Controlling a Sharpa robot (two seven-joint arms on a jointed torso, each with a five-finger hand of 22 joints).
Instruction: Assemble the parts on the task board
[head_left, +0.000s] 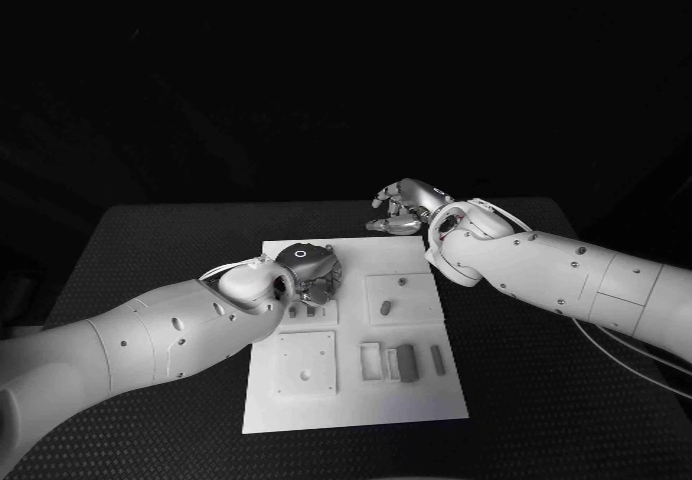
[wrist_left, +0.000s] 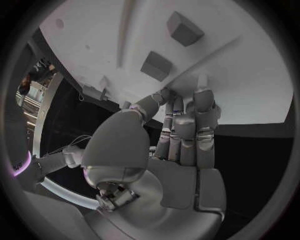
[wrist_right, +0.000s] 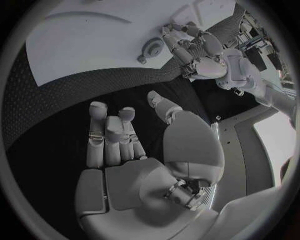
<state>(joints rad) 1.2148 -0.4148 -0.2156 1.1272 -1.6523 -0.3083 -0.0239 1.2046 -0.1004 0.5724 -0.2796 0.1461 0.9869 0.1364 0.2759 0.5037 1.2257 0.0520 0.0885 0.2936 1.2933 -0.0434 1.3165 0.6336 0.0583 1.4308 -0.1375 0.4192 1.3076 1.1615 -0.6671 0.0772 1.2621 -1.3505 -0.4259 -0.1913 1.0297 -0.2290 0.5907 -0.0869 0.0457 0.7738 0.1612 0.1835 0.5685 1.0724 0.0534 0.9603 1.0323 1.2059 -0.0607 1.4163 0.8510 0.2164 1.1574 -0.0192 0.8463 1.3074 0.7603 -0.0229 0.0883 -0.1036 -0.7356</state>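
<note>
— Parts (head_left: 408, 362) first: what lies nearest me on the task board (head_left: 361, 405)?

— I see two open white trays, a thick grey block and a slim bar side by side near its right edge, long axes running near to far. A short peg (head_left: 385, 309) lies beyond them.

— Left hand (head_left: 307, 272)?

— Palm down on the board's far left part, silver fingers curled and together, tips touching the white plate, holding nothing.

— Right hand (head_left: 407, 206)?

— Past the far edge over the dimpled black table (head_left: 548, 420), fingers loosely apart, empty.

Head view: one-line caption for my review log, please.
Left hand works over the white task board while the right hand hovers over the table beyond its far edge.
</note>
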